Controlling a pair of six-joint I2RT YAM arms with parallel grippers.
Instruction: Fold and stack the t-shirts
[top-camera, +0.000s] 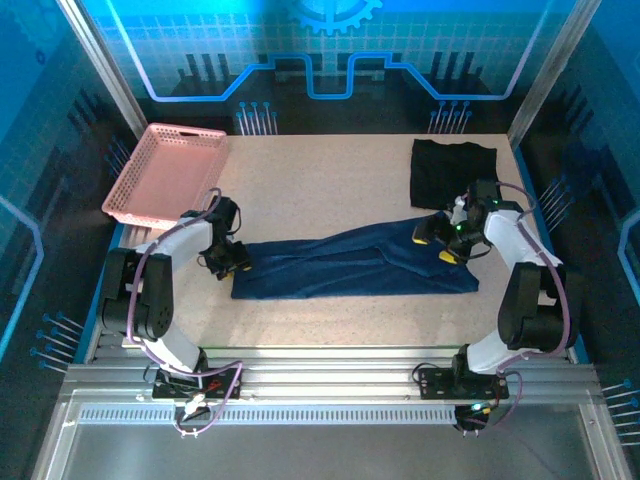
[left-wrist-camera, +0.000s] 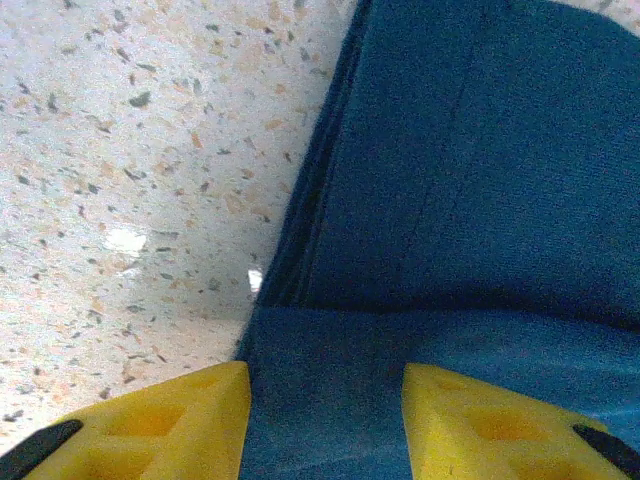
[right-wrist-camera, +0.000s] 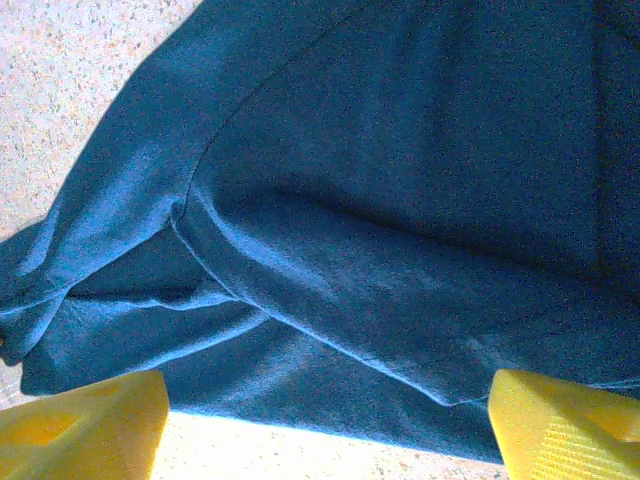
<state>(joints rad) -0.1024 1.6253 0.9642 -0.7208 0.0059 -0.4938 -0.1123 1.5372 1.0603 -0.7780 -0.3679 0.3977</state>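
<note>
Top external view: a long navy blue cloth t-shirt (top-camera: 350, 265) lies stretched across the speckled counter (top-camera: 320, 180), its left end beneath the left pincer (top-camera: 230, 262) and its right end beneath the right pincer (top-camera: 436, 247). Both pincers are released, yellow fingers (right-wrist-camera: 80, 420) spread over the fabric. A black folded square t-shirt (top-camera: 452, 170) rests at the far right corner, and a pink perforated plastic basket (top-camera: 185, 131) sits far left.

No text can be read on anything here.
</note>
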